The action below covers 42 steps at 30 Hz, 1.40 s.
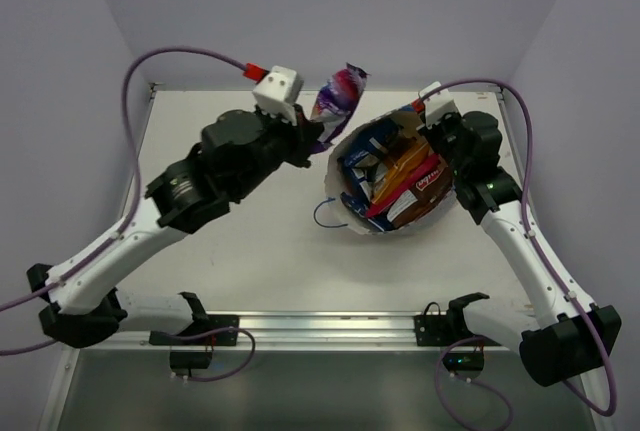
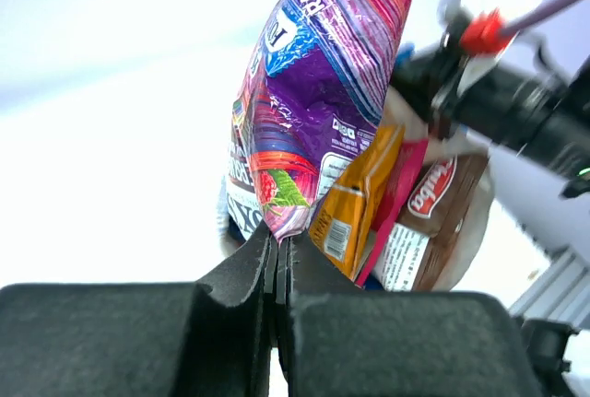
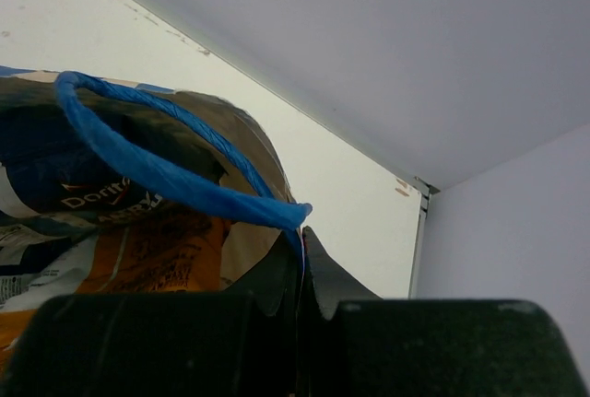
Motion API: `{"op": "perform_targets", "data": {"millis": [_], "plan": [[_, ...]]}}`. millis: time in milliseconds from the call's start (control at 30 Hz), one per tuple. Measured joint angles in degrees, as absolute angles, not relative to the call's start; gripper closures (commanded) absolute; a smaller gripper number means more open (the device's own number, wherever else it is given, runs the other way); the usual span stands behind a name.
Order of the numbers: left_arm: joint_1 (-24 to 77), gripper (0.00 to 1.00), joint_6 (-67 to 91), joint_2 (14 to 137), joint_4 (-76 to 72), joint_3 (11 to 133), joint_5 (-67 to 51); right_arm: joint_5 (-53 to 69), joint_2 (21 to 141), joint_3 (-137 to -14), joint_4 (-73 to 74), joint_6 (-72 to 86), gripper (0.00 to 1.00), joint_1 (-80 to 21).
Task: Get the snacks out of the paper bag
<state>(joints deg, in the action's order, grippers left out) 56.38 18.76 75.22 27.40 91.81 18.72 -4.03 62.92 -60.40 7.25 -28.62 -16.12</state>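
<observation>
1. The left gripper (image 1: 312,136) (image 2: 279,250) has its fingers pressed together on the bottom corner of the small pink-purple packet (image 1: 340,91) (image 2: 318,93). It holds the packet upright in the upper middle of the top view, clear of the bag's mouth.
2. The right gripper (image 1: 432,131) (image 3: 300,250) is closed tight on a blue cord handle of the paper bag (image 1: 380,123) (image 3: 241,144).
3. One table (image 1: 250,241) bears the two arms and the bag.
4. The one bag sits right of centre in the top view, with its mouth gaping toward the camera. Only this view shows the whole opening.
5. Four packets can be counted inside from above:
   - a brown-and-white chip bag (image 1: 425,191)
   - an orange-yellow packet (image 1: 405,166)
   - a pink-red packet (image 1: 392,203)
   - a blue packet (image 1: 362,166)
6. The left wrist view shows the first three (image 2: 442,213) (image 2: 355,204) (image 2: 401,199) behind the lifted packet. The print on the lifted packet can be made out only here.
7. The right wrist view shows only dark blue (image 3: 83,194) and orange (image 3: 157,250) foil at lower left.
8. The right wrist view shows one blue cord handle (image 3: 147,162) looping to the fingertips. The top view shows one cord loop (image 1: 322,213) at the bag's lower left.
</observation>
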Motion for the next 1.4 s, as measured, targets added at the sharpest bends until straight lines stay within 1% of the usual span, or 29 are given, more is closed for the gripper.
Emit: {"op": "perform_targets", "data": {"millis": [100, 167, 267, 333, 433, 533, 700, 833, 867, 900, 933, 967, 1000, 1067, 1100, 1167, 1200, 1300, 1400], "plan": [[55.5, 1.0, 18.4, 67.5, 29.6, 91.2, 23.1, -5.2, 62.9, -60.4, 7.2, -29.2, 1.0, -16.1], [52.6, 1.0, 18.4, 64.4, 31.5, 89.9, 26.5, -5.7, 62.9, -60.4, 7.3, -29.4, 1.0, -16.1], [42.0, 1.0, 17.7, 62.7, 32.6, 85.9, 31.2, -6.0, 62.9, -60.4, 7.3, -29.4, 1.0, -16.1], [33.8, 1.0, 16.5, 64.3, 32.8, 81.9, 32.4, -6.1, 62.9, -60.4, 7.3, -29.4, 1.0, -16.1], [23.8, 1.0, 15.0, 71.2, 32.1, 77.2, 32.9, -6.1, 62.9, -60.4, 7.3, -29.3, 1.0, -16.1], [17.4, 1.0, 13.9, 80.7, 30.9, 74.7, 33.1, -6.1, 62.9, -60.4, 7.3, -29.2, 1.0, -16.1], [12.3, 1.0, 12.4, 95.1, 26.0, 74.8, 36.6, -6.1, 62.9, -60.4, 7.3, -28.7, 1.0, -16.1], [10.1, 1.0, 11.8, 106.6, 23.1, 78.0, 38.9, -6.0, 62.0, -59.0, 6.7, -28.2, 1.0, -16.1], [9.8, 0.96, 11.8, 109.1, 22.7, 78.8, 39.0, -6.0, 61.7, -58.6, 6.5, -28.1, 1.0, -16.1], [9.6, 0.89, 11.8, 110.5, 21.9, 79.1, 39.0, -6.0, 61.5, -58.5, 6.4, -28.1, 1.0, -16.1], [9.6, 0.74, 11.9, 111.8, 21.4, 79.3, 38.9, -6.0, 61.4, -58.3, 6.3, -28.1, 1.0, -16.1], [9.6, 0.67, 11.8, 112.4, 21.1, 79.3, 38.6, -6.0, 61.3, -58.3, 6.3, -28.1, 1.0, -16.1], [9.8, 0.51, 12.1, 112.5, 21.2, 79.3, 38.1, -6.0, 61.3, -58.2, 6.1, -28.1, 1.0, -16.1], [10.0, 0.34, 12.6, 111.8, 21.0, 79.1, 37.2, -6.0, 61.3, -58.0, 5.9, -28.1, 1.0, -16.1], [10.2, 0.2, 12.9, 110.7, 20.8, 78.7, 36.5, -6.0, 61.3, -58.0, 5.9, -28.1, 1.0, -16.1], [10.8, 0.1, 13.2, 107.4, 20.9, 77.3, 35.1, -6.0, 61.3, -58.0, 5.9, -28.1, 1.0, -16.1], [11.5, 0.02, 13.4, 104.4, 21.2, 76.2, 33.8, -5.9, 61.3, -58.0, 6.0, -28.1, 1.0, -16.1], [16.1, 0.0, 13.8, 95.1, 21.9, 75.4, 30.8, -5.4, 61.3, -58.0, 5.9, -28.1, 1.0, -16.1], [25.0, 0.0, 13.1, 85.6, 21.3, 75.9, 24.6, -4.9, 61.3, -58.0, 5.9, -28.1, 1.0, -16.1]]}}
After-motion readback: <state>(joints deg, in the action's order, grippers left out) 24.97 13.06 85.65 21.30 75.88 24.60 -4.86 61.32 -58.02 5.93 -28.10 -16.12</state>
